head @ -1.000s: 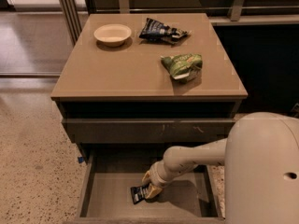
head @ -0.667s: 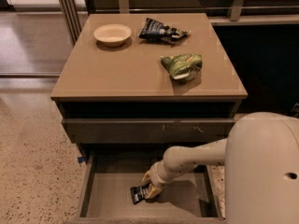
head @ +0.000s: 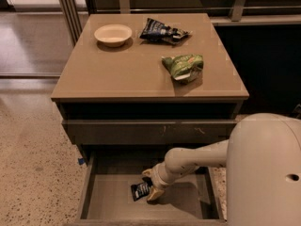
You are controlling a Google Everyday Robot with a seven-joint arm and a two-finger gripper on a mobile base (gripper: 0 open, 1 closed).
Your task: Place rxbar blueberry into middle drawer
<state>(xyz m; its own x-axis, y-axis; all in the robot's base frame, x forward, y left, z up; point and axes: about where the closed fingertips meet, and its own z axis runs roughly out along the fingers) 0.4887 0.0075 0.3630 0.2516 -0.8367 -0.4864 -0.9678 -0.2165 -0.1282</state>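
The rxbar blueberry (head: 140, 190), a small dark wrapper with white lettering, lies on the floor of the open middle drawer (head: 183, 210), left of centre. My gripper (head: 150, 185) is down inside the drawer, right beside the bar's right end. Its two yellowish fingertips stand apart, one (head: 147, 173) above the bar and one (head: 154, 195) touching its right end. The gripper is open and the bar rests on the drawer floor. My pale arm reaches in from the right.
On the cabinet top (head: 117, 74) stand a cream bowl (head: 113, 34), a dark blue snack bag (head: 162, 32) and a green snack bag (head: 183, 66). A closed grey drawer front (head: 150, 131) sits above the open drawer. My white body (head: 265, 173) fills the lower right. Speckled floor lies at the left.
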